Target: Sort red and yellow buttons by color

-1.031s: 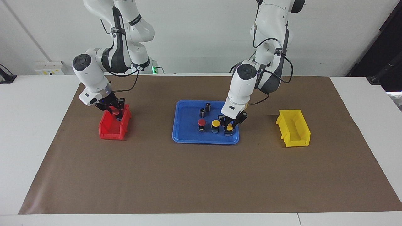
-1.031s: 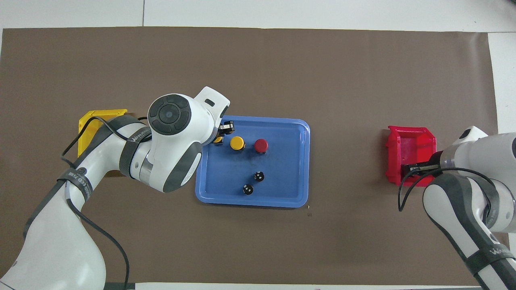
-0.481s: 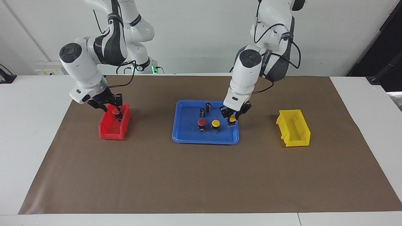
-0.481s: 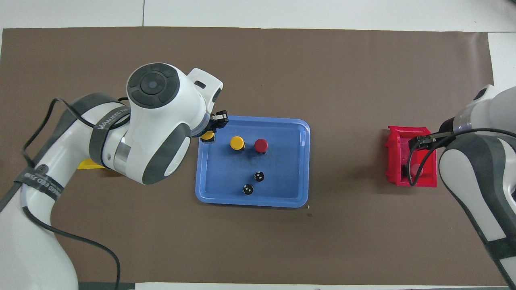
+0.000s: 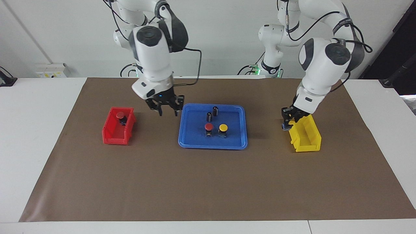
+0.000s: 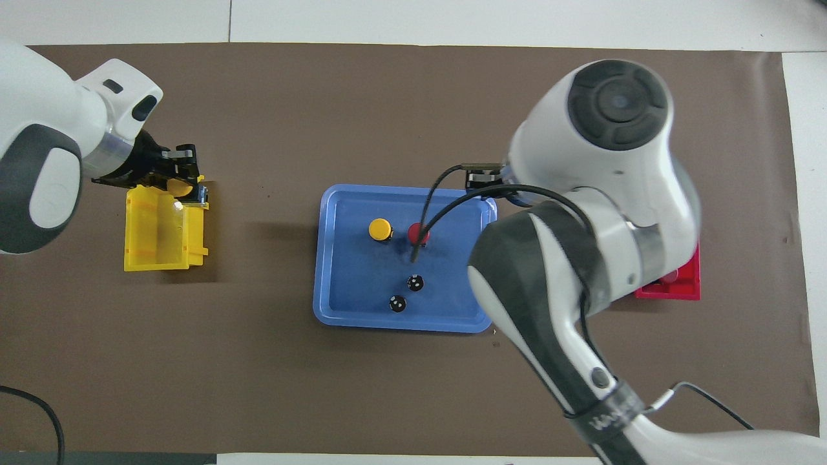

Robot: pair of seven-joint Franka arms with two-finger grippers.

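red bin point(image 5: 117, 127) sits toward the right arm's end of the table from the blue tray point(image 5: 191, 141), with one red-capped button point(image 5: 121, 117) resting inside it. right gripper point(image 5: 164, 111) hangs empty over the brown mat point(image 5: 182, 185) between that bin and the tray, fingers spread apart. on the tray a red button point(image 5: 209, 128) and a yellow button point(image 5: 223, 129) stand side by side, and two dark capless cylinders point(image 5: 212, 113) stand nearer the robots than these. toward the left arm's end from the tray, the left gripper point(image 5: 287, 121) is clamped on a second yellow button point(image 6: 181, 188), holding it over the tray-side end of the yellow bin point(image 5: 305, 136).
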